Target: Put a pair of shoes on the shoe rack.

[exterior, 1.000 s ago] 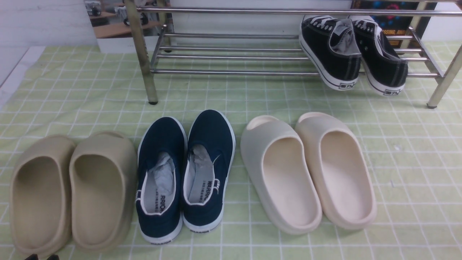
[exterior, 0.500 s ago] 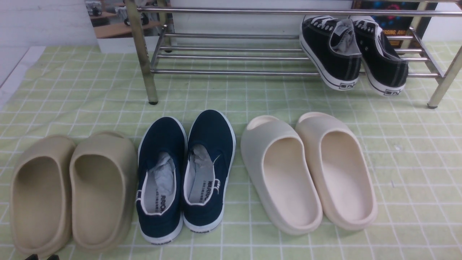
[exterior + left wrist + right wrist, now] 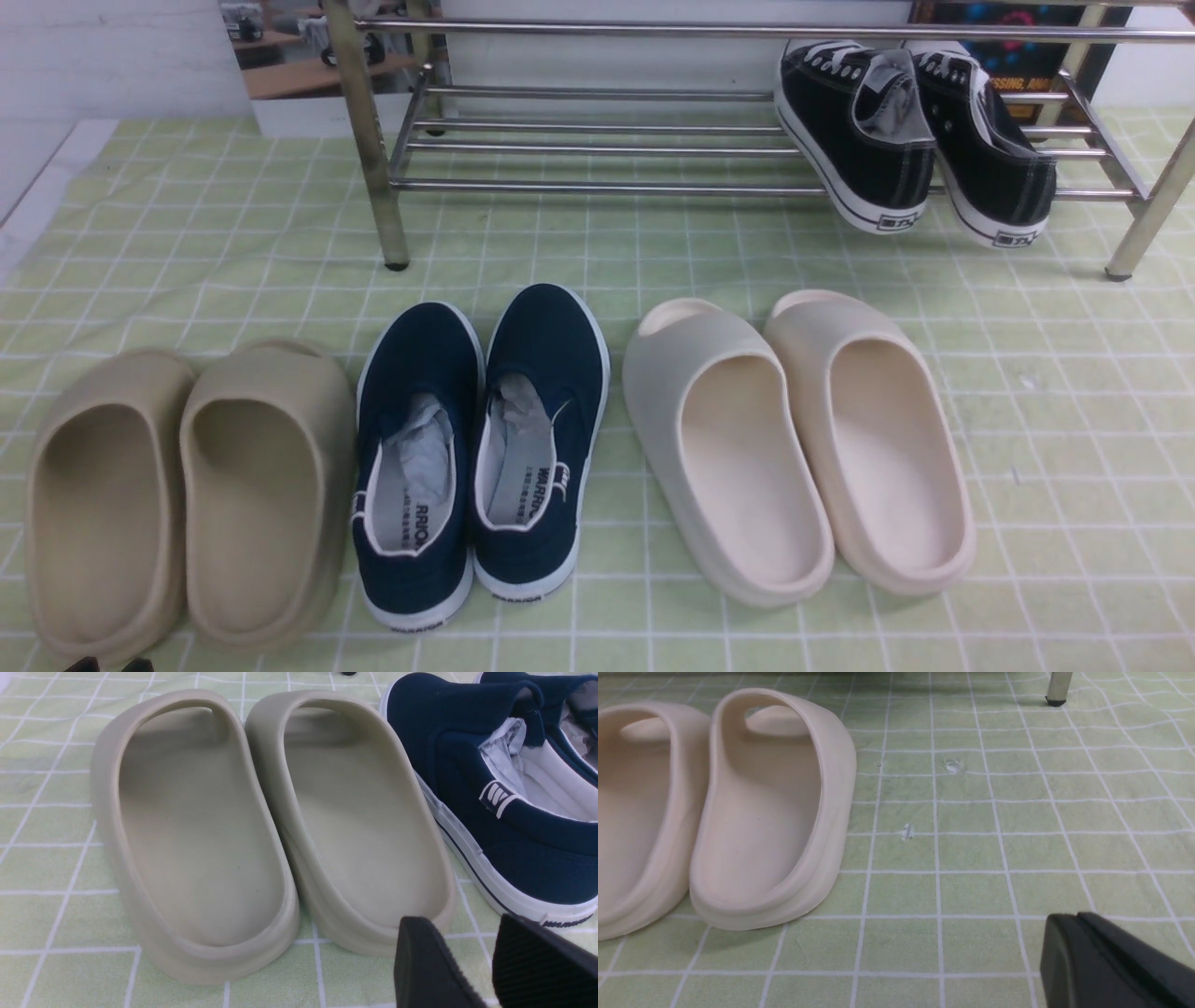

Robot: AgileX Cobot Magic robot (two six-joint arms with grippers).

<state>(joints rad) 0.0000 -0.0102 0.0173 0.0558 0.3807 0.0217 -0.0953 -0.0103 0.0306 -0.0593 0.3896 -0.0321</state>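
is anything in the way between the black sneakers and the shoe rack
Nothing visible stands between them: the black sneakers already rest on the lower bars of the shoe rack, at its right end, heels overhanging the front bar. The cream slides and navy slip-ons sit on the floor in front of the rack.
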